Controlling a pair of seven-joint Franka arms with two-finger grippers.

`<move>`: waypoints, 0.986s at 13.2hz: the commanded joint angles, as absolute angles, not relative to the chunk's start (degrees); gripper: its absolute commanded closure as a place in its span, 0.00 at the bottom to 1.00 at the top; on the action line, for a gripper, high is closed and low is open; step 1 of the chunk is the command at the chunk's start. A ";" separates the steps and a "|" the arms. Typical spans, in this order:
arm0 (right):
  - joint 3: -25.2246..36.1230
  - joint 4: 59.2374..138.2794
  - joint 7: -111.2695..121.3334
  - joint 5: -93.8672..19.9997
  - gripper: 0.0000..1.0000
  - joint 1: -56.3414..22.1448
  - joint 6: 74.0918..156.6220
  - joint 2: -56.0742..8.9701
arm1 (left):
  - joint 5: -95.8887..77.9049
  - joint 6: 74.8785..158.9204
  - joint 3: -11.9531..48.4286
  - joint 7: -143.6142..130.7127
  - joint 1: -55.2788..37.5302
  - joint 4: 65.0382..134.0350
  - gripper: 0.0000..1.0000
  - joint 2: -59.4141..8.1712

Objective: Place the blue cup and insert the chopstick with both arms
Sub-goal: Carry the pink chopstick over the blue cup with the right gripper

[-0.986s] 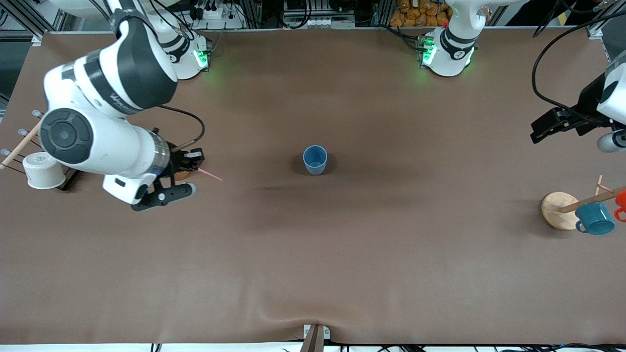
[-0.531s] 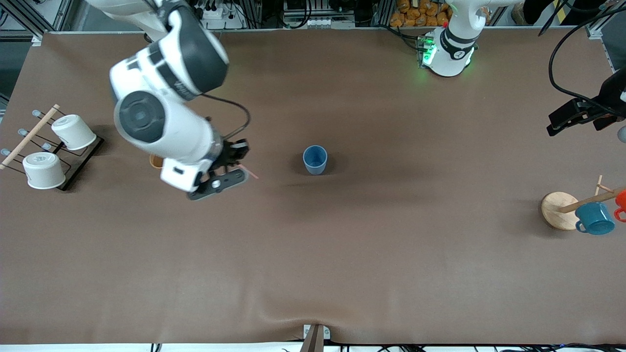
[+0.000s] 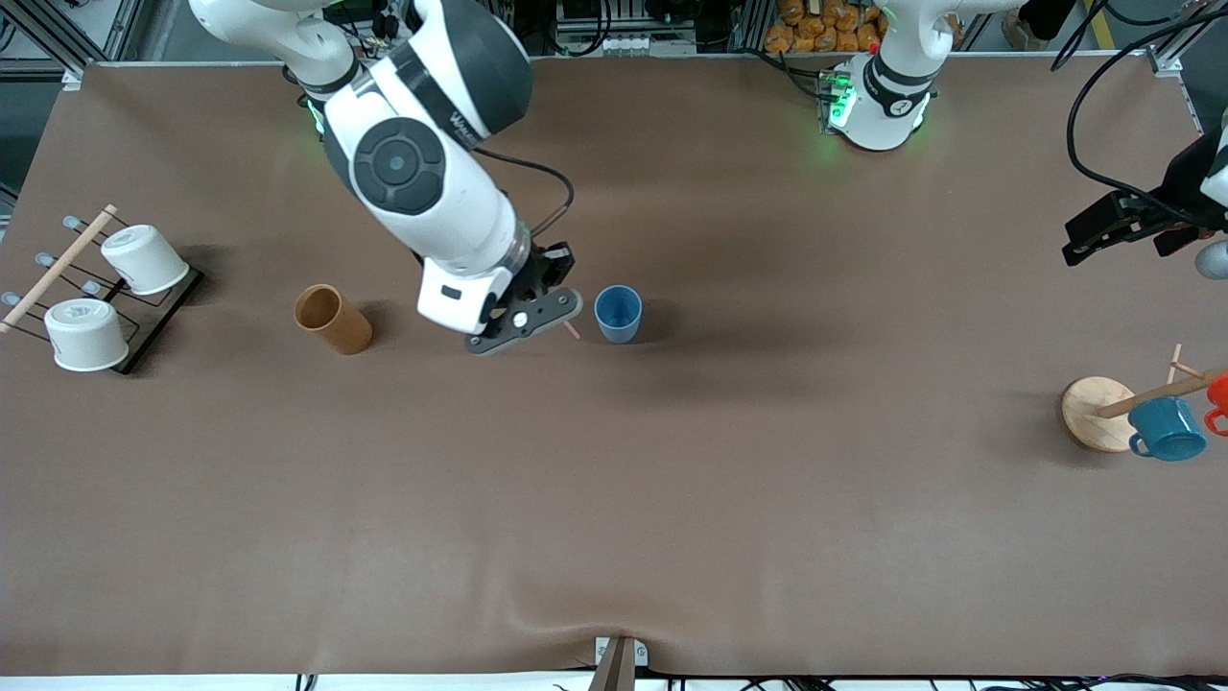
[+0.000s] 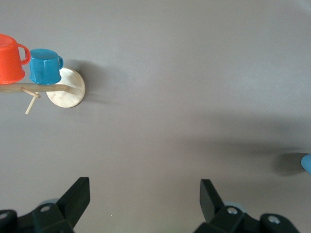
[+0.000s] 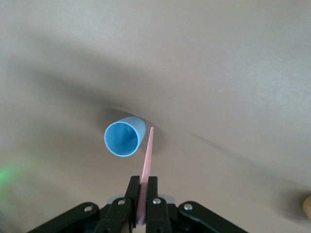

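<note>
Jaws of right gripper (image 5: 142,191) clenched on thin pink chopstick (image 5: 146,165) — beside smooth blue cup (image 3: 617,313), left gripper (image 4: 143,196) released.

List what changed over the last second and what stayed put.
The right pincer, shut on the chopstick, swept from the brown cup toward the blue cup; its tip is now beside the rim. The open left pincer shifted slightly at its end of the table. Both cups stayed in place.

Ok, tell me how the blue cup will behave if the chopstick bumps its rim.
The blue cup stands upright, unheld, and looks thin-walled, so probably light: it may slide or tip. The chopstick, clamped in the right gripper, looks thin and may flex.
</note>
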State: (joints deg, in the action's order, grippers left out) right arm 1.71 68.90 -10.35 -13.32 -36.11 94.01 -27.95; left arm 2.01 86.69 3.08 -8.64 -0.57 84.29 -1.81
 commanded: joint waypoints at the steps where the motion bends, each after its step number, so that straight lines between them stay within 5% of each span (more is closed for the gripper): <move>1: 2.20 70.30 -11.07 -14.50 1.00 -38.75 94.66 -28.12 | 1.23 86.31 2.37 -7.91 -1.58 85.52 0.00 -0.09; 13: 2.46 75.93 -14.06 -13.36 1.00 -43.51 100.72 -28.12 | 1.23 86.31 -1.67 -7.91 -5.71 85.96 0.00 0.88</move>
State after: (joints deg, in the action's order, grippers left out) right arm 1.76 74.32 -13.22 -13.35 -43.23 99.73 -28.89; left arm 2.01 86.63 -0.41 -8.64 -4.67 84.39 -1.09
